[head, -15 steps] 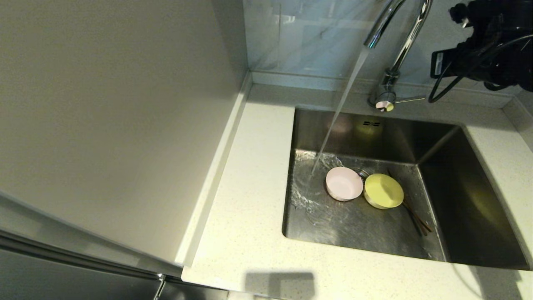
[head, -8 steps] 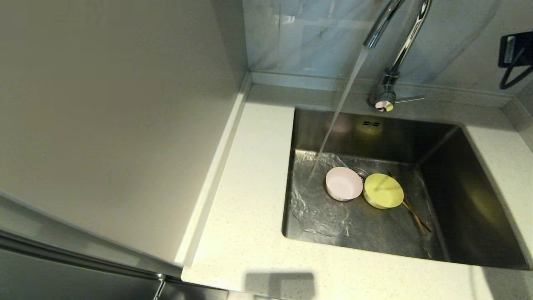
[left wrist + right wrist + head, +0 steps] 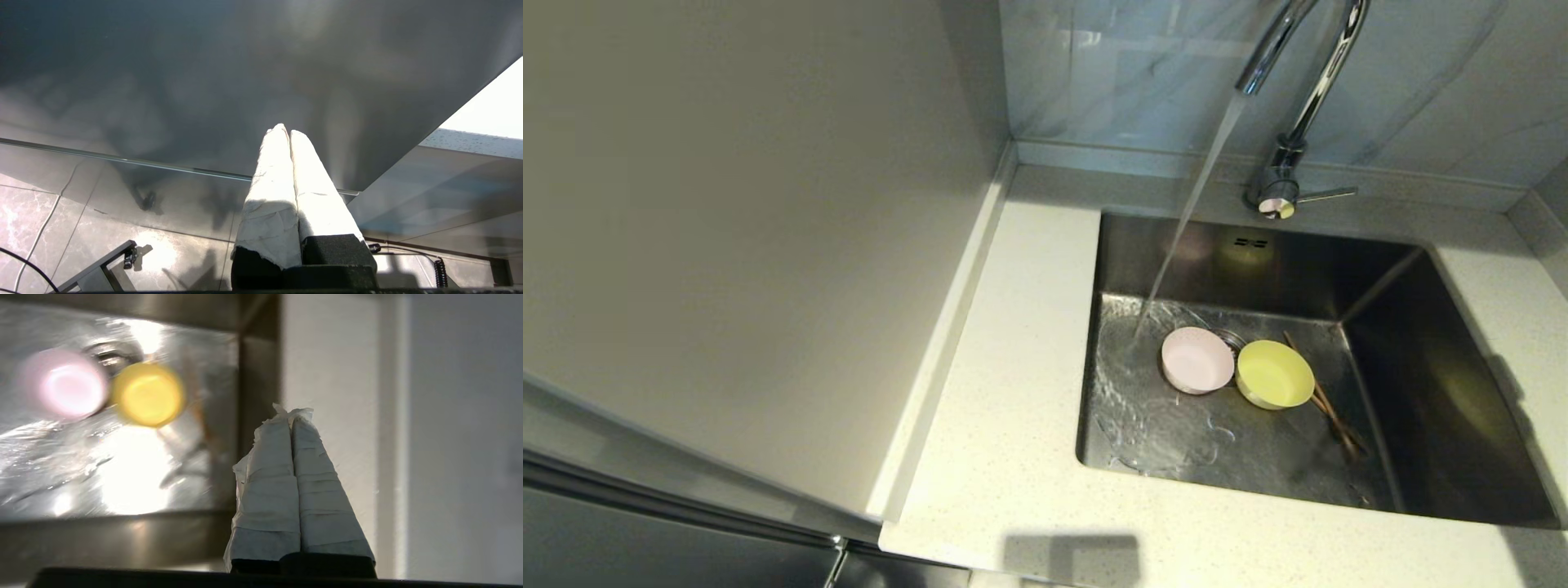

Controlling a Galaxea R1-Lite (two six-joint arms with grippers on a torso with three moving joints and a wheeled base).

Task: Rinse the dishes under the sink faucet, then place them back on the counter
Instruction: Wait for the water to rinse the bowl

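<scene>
The pale-pink bowl [image 3: 1197, 359] and the pale-yellow bowl [image 3: 1274, 374] lie side by side on the floor of the steel sink [image 3: 1437, 343]. The brown chopsticks [image 3: 1331, 408] lie just right of the yellow bowl. Water runs from the chrome faucet [image 3: 1298, 106] onto the sink floor left of the pink bowl. Neither arm shows in the head view. My right gripper [image 3: 291, 416] is shut and empty, over the counter beside the sink, with the pink bowl [image 3: 65, 384] and yellow bowl [image 3: 148, 394] off to one side. My left gripper [image 3: 285, 131] is shut and empty, parked below the counter.
The off-white speckled counter [image 3: 1013, 392] surrounds the sink, with a low raised edge at the back. A tall pale panel [image 3: 752, 245] stands along the counter's left side. Grey marbled tile [image 3: 1119, 73] covers the wall behind the faucet.
The right arm, a second ago at the upper right beside the faucet, has pulled away to the right and out of the head view. Water keeps running; the dishes have not moved.
</scene>
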